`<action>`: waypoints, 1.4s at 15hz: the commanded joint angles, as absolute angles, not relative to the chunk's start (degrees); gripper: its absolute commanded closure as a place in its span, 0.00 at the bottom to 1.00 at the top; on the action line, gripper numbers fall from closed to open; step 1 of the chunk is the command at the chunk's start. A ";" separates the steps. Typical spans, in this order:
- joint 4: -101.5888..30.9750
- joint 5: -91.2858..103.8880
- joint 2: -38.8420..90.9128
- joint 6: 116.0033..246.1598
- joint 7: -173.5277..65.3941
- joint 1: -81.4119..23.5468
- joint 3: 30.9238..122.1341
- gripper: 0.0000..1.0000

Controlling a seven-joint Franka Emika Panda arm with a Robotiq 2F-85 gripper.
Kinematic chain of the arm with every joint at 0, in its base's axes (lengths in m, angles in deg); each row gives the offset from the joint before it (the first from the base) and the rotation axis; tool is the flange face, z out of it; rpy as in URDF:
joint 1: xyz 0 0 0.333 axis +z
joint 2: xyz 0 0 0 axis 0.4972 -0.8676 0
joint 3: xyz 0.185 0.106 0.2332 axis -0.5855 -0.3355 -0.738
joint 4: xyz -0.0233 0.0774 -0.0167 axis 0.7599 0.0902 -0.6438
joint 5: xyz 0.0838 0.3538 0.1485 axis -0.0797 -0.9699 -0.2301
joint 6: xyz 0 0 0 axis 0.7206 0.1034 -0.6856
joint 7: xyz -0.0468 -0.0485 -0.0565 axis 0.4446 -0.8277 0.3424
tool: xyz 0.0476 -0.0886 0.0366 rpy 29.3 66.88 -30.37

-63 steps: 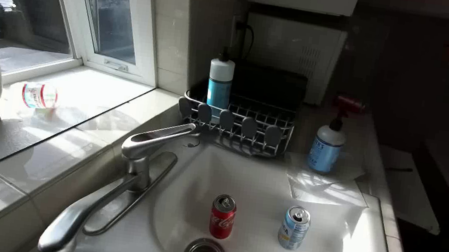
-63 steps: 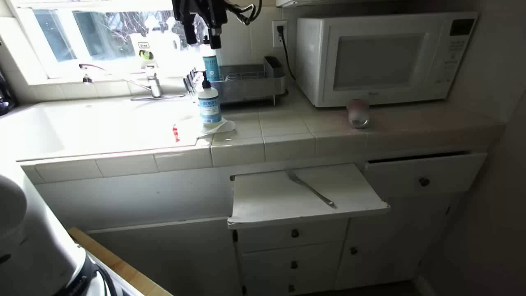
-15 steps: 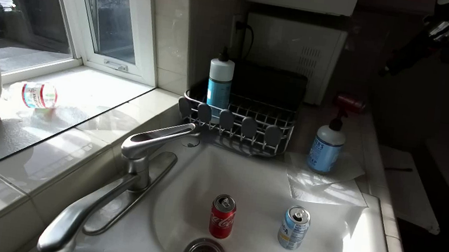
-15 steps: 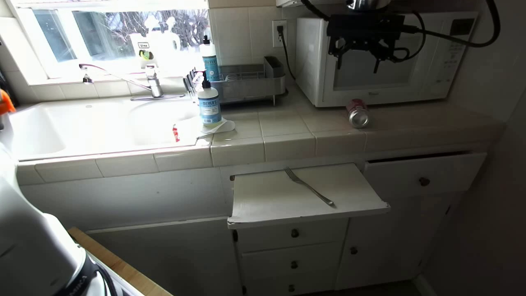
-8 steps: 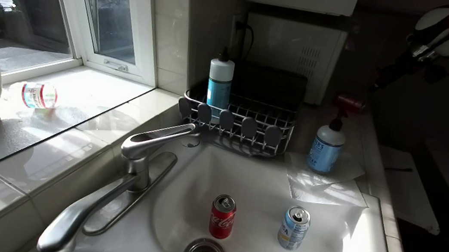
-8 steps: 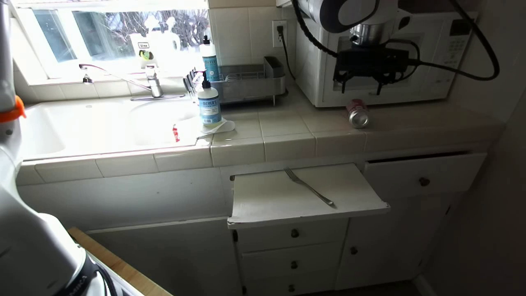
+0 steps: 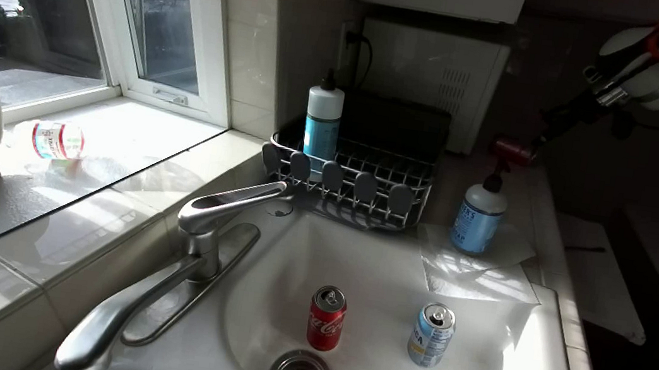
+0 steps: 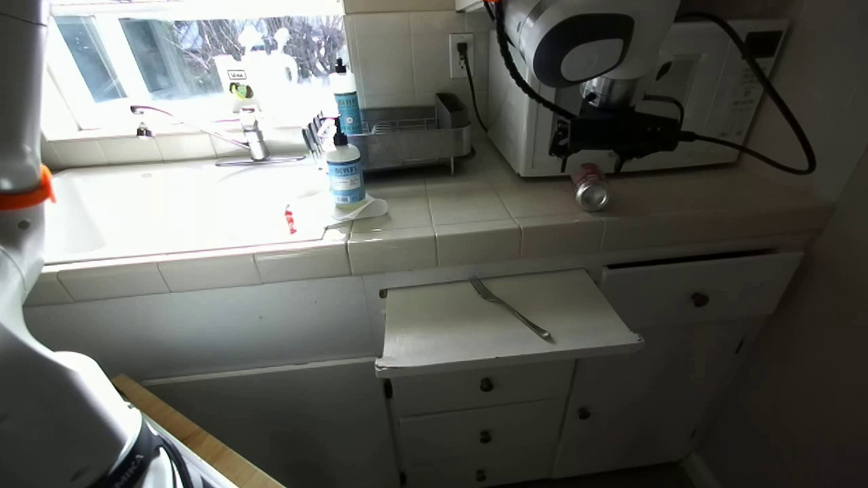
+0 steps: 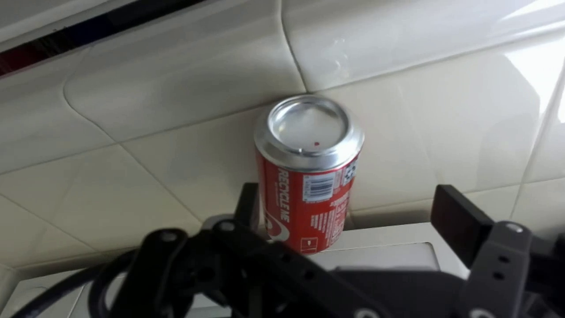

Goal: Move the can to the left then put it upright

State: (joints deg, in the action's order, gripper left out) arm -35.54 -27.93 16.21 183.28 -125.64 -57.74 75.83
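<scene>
can (image 9: pixel 309 174) on its side | gripper (image 9: pixel 346 207) spread wide | barcode (image 9: pixel 319 187) — wrist view only

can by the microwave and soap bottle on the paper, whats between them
In an exterior view, going from the soap bottle: the edge of the white paper, then counter tiles all the way to the can.

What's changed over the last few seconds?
In an exterior view, the gripper has moved toward the picture's right, then down toward the red can in front of the microwave. It is open, holding nothing. The red can still lies on its side; the Coca-Cola can, blue-and-silver can and fork have stayed put.
</scene>
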 commanded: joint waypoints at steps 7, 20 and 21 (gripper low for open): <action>-32.39 -35.37 10.12 190.53 -136.19 -60.83 71.42 0.00; -30.97 -36.28 7.70 189.59 -136.15 -60.69 72.31 0.28; -31.30 -35.81 8.03 189.46 -135.45 -60.38 72.67 0.25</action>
